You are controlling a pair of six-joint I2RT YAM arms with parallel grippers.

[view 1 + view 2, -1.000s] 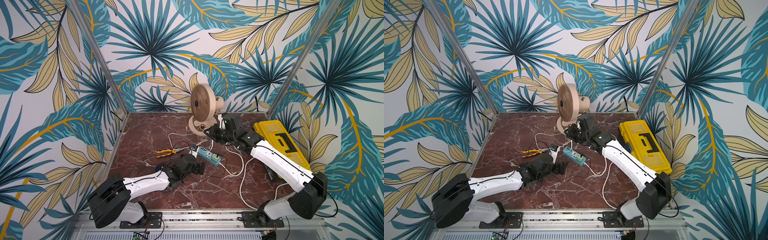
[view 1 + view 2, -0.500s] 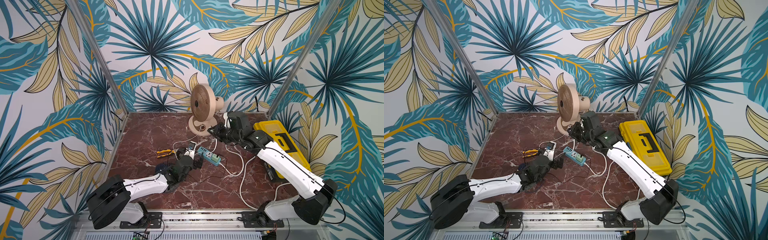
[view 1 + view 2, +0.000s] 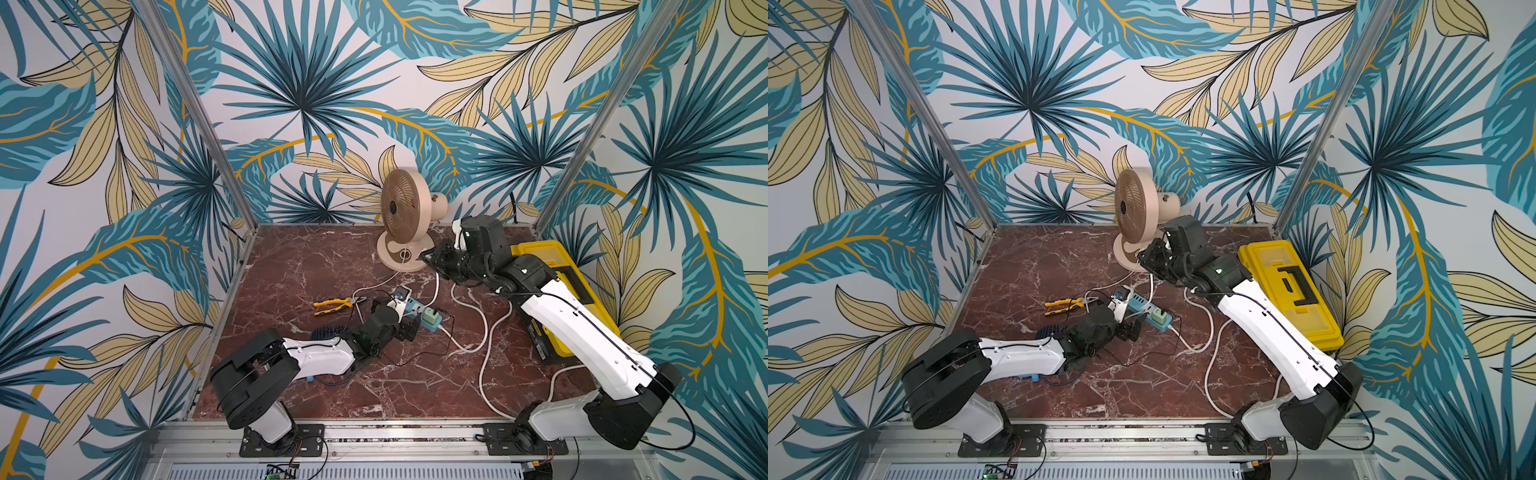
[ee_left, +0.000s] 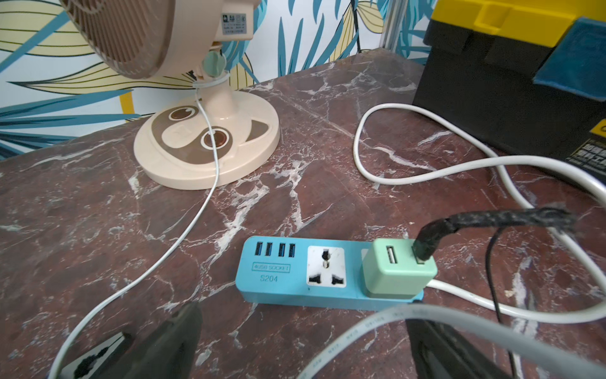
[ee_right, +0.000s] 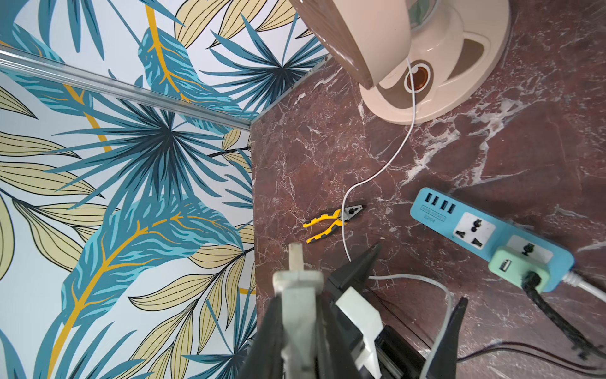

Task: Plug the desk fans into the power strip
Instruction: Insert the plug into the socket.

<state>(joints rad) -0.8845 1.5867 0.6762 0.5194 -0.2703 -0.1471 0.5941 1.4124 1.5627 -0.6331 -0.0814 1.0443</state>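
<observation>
Lying well inside table (image 3: pixel 299 266) edges, power strip (image 4: pixel 272 279)

The beige fan (image 3: pixel 401 208) is stood upright at the back, its plug (image 5: pixel 300 295) gripped; the blue strip (image 4: pixel 272 275) is laid flat.

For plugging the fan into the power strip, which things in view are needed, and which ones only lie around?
Needed: desk fan; power strip; white plug held in the right fingers.
Only lying around: yellow pliers; yellow toolbox; green USB adapter, seated in the strip.
</observation>
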